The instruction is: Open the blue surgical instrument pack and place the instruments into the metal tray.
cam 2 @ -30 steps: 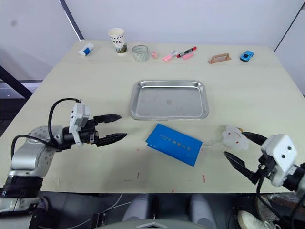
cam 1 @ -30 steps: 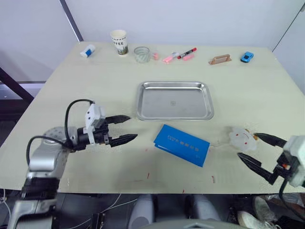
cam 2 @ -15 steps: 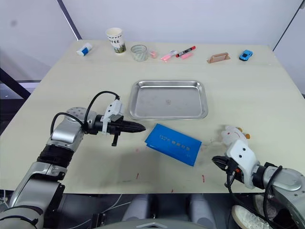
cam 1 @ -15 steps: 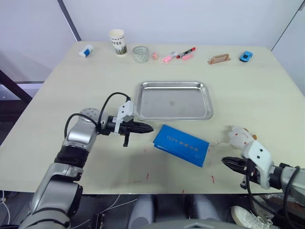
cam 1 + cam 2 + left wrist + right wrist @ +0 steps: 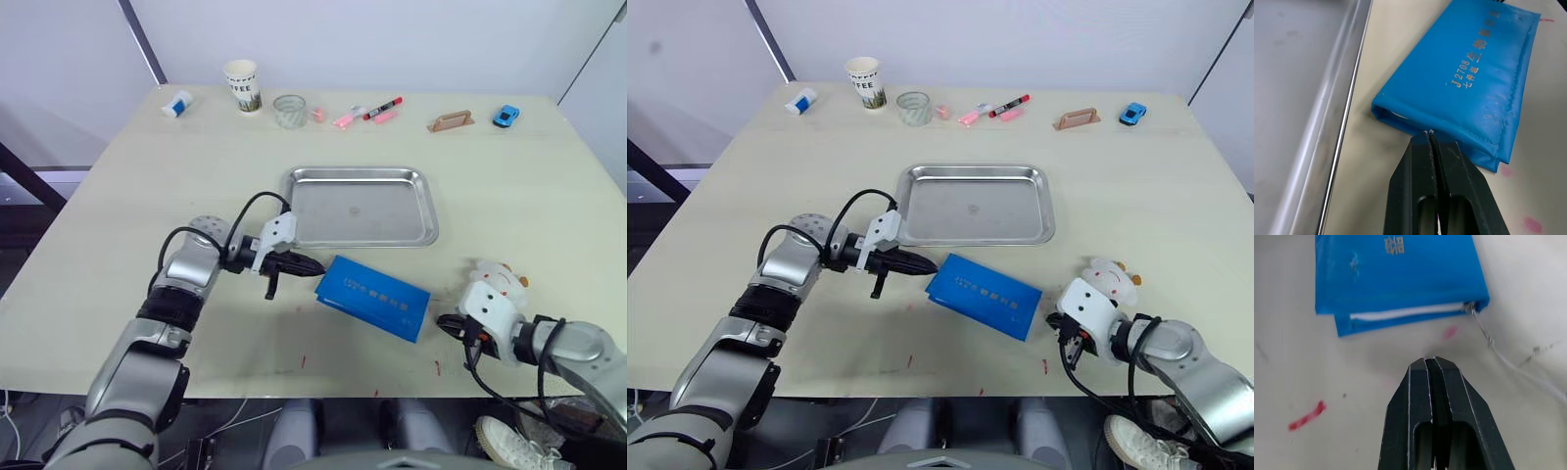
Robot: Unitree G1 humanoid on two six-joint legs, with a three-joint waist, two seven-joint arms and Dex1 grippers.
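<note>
Left eye view: on the pale wooden tabletop (image 5: 147, 166), the shallow rectangular steel tray (image 5: 361, 174) lies empty, its bare floor showing no instruments. Just in front of it rests the flat blue fabric instrument pack (image 5: 373, 297), closed and turned at a slant. The left gripper (image 5: 312, 265) reaches in with its jaws pressed together, their tips at the pack's near corner; the left wrist view puts those tips against the folded blue edge without any cloth between them. The right gripper (image 5: 1431, 363), jaws likewise pressed together and holding nothing, sits just short of the pack's opposite end, where a white zip line runs to a small metal zip pull (image 5: 1468, 307) with a thin cord trailing away. Opening looks barely begun. A sound approach, judging from this, would be for one arm to pin the pack flat while the other parts its jaws around the pull and draws it along the zip line.
</note>
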